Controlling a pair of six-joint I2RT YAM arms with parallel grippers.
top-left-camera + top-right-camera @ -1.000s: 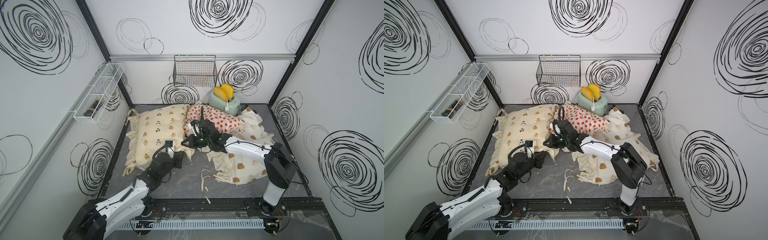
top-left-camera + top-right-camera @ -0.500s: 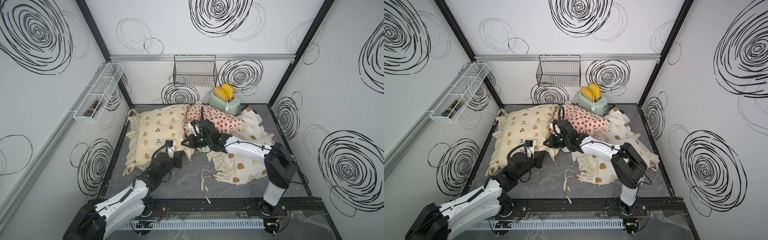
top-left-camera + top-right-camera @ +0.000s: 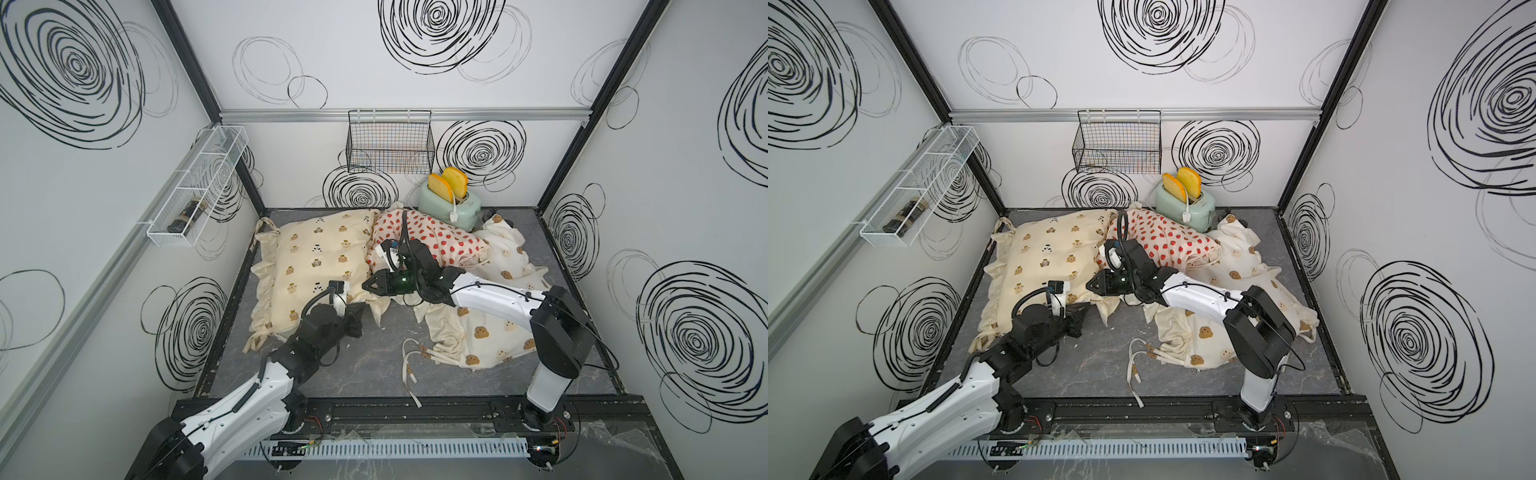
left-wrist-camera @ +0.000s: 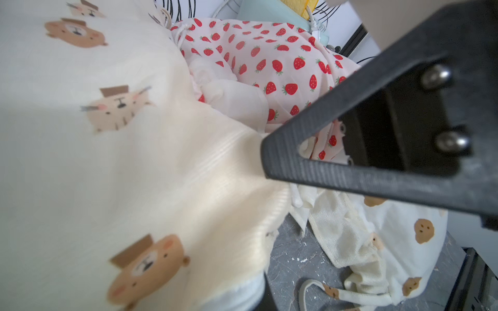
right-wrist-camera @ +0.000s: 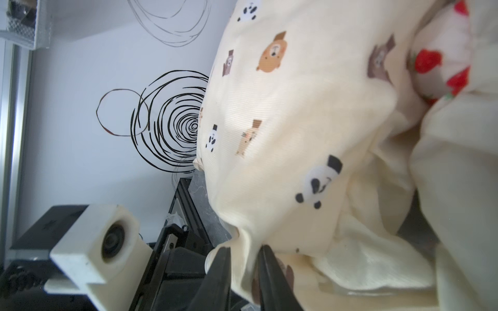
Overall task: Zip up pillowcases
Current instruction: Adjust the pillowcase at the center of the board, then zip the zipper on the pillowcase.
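right gripper of mine is pressed together on the frilled edge of the cream pillowcase point(image 3: 316, 253), at its near corner on the side toward the other cases. in the right wrist view the cloth is bunched between my two black fingers point(image 5: 219, 269). left gripper points at the same edge a little nearer the front, its tip just beside the frill. i cannot tell whether its jaws are parted or closed, nor whether they touch the cloth.

the cream pillowcase lies plump on the left part of the grey table point(image 3: 365, 374), printed with small bears and pandas, its far end near the back wall. touching it on the right lies the strawberry pillowcase point(image 3: 440, 241), also filled. it is angled toward the mint toaster point(image 3: 451, 208) at the back, which has two yellow slices standing in it.

my right arm reaches across the bear-head pillowcase point(image 3: 498, 332), which lies flat and rumpled on the right part of the table, touching the strawberry one. its ties point(image 3: 409, 361) trail loose over the bare table toward the front rail. a black wire basket point(image 3: 388, 145) hangs on the back wall and a white wire shelf point(image 3: 199, 183) on the left wall.
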